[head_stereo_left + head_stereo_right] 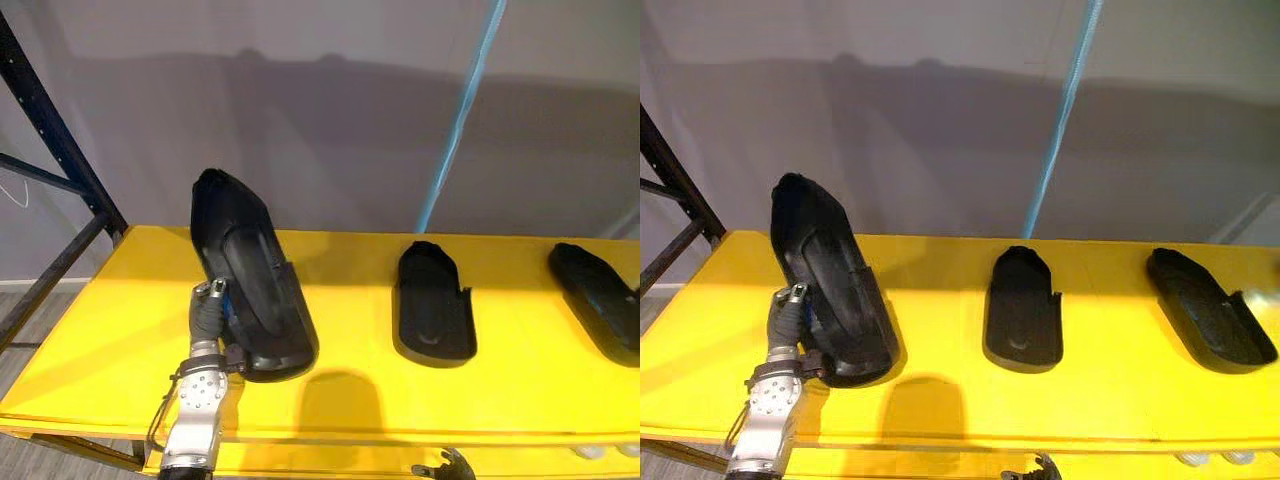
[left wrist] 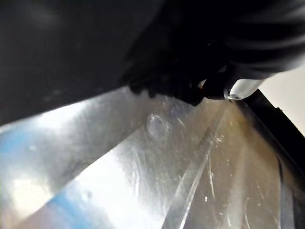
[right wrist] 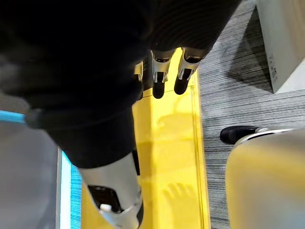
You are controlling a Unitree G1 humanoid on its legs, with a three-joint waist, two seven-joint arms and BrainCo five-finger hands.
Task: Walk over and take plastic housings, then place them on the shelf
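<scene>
Left hand (image 1: 207, 310): clamped round glossy black moulded plastic housing (image 1: 250, 270); fingers mostly hidden.
Right hand (image 3: 159, 76): fingers straight, empty.

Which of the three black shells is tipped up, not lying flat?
The leftmost housing, by the left robot hand: it tilts up off the yellow shelf; the middle housing and right housing lie flat.

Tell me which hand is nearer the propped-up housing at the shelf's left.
Left. The left hand touches that housing on its lower left side; the right hand hangs by the shelf front edge, holding nothing, apart from it.
</scene>
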